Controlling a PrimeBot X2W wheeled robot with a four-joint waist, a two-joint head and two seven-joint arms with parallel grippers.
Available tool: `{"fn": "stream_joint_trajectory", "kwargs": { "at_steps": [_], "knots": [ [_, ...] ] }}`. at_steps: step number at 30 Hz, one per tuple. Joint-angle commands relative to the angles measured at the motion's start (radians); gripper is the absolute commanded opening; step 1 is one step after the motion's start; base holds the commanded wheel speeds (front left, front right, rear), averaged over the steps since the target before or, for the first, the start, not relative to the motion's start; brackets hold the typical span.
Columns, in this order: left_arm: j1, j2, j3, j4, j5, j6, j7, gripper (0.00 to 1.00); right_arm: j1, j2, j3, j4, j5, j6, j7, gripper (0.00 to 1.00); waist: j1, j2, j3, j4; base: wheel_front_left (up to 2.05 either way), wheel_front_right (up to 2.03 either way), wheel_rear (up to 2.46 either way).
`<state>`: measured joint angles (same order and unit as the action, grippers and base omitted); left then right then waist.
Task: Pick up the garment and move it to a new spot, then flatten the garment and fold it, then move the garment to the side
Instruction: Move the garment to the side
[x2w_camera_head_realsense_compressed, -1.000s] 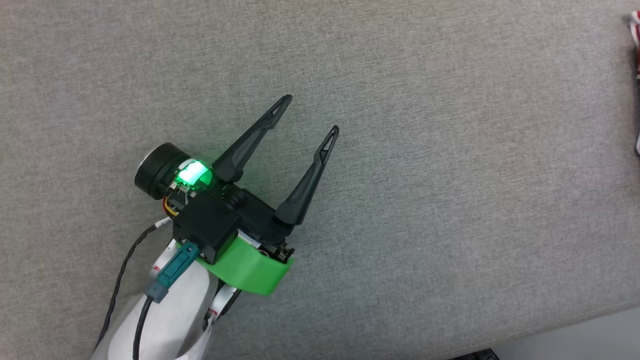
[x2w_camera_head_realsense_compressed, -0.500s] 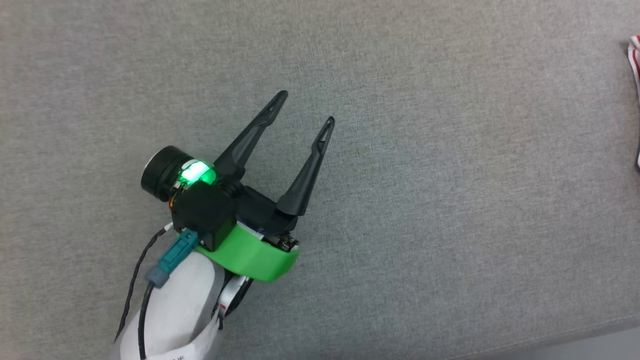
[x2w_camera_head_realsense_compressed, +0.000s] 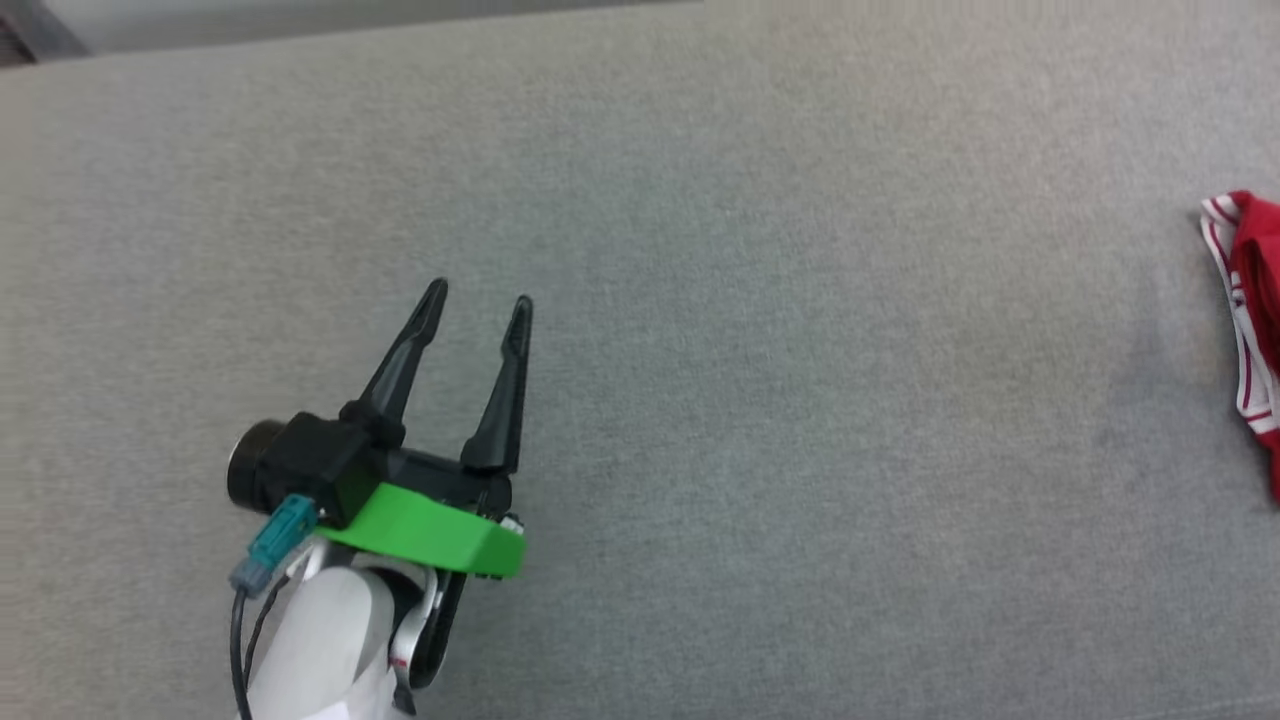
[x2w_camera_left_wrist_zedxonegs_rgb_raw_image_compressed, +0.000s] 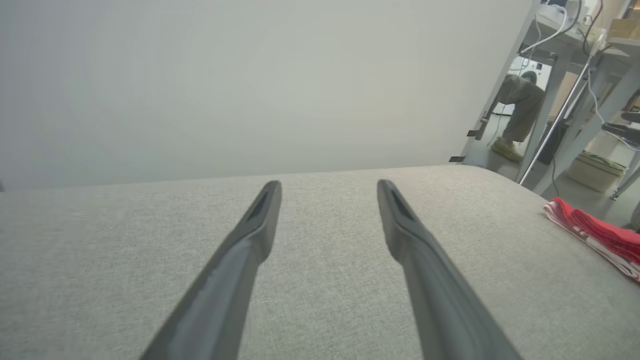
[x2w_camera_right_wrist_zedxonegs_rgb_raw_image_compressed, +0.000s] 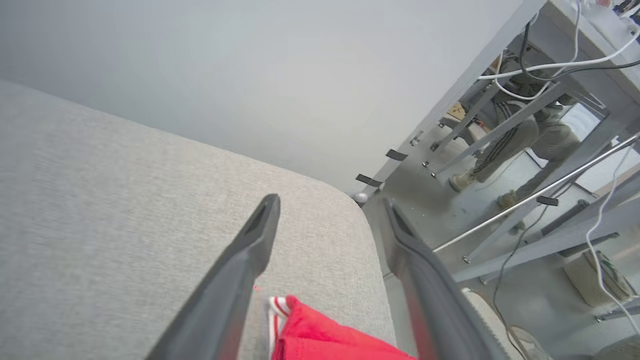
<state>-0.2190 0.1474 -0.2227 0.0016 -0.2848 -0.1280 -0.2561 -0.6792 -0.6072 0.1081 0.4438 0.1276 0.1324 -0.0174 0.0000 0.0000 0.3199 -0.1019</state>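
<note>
Your left gripper (x2w_camera_head_realsense_compressed: 480, 293) hangs over the left part of the worktop (x2w_camera_head_realsense_compressed: 800, 400), jaws apart and empty. Your right gripper (x2w_camera_right_wrist_zedxonegs_rgb_raw_image_compressed: 330, 200) has its jaws wide too, gripping nothing, just above the garment (x2w_camera_right_wrist_zedxonegs_rgb_raw_image_compressed: 325, 335), which lies at the worktop's right edge, near a corner.

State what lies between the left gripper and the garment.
Just bare grey fabric surface, from the left gripper to the garment, in the head view.
</note>
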Motion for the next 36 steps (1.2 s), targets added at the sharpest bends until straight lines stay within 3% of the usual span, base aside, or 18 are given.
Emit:
{"fn": "stream_joint_trajectory", "kwargs": {
  "at_steps": [1, 12, 19, 27, 36],
  "knots": [
    [0.023, -0.010, 0.016, 0.009, -0.004, -0.003, -0.006, 1.00, 0.039, 0.041, -0.018, -0.033, 0.028, -0.002, -0.012, 1.00, 0.0000, 0.0000, -0.118, 0.080, 0.00, 0.00, 0.00],
    [0.139, -0.058, 0.107, 0.072, 0.005, -0.003, -0.006, 1.00, 0.391, 0.316, -0.133, -0.306, 0.077, -0.002, -0.064, 1.00, 0.0000, 0.0000, -0.250, 0.151, 0.00, 0.00, 0.00],
    [0.171, -0.069, 0.120, 0.091, 0.021, -0.003, -0.006, 1.00, 0.535, 0.444, -0.171, -0.376, 0.084, -0.002, -0.114, 1.00, 0.0000, 0.0000, -0.267, 0.168, 0.00, 0.00, 0.00],
    [0.189, -0.078, 0.134, 0.108, 0.067, -0.003, -0.006, 1.00, 0.624, 0.519, -0.167, -0.370, 0.057, -0.002, -0.184, 1.00, 0.0000, 0.0000, -0.278, 0.176, 0.00, 0.00, 0.00],
    [0.192, -0.085, 0.141, 0.117, 0.085, -0.003, -0.006, 1.00, 0.640, 0.545, -0.157, -0.342, 0.029, -0.002, -0.217, 1.00, 0.0000, 0.0000, -0.277, 0.171, 0.00, 0.00, 0.00]
  ]
}}
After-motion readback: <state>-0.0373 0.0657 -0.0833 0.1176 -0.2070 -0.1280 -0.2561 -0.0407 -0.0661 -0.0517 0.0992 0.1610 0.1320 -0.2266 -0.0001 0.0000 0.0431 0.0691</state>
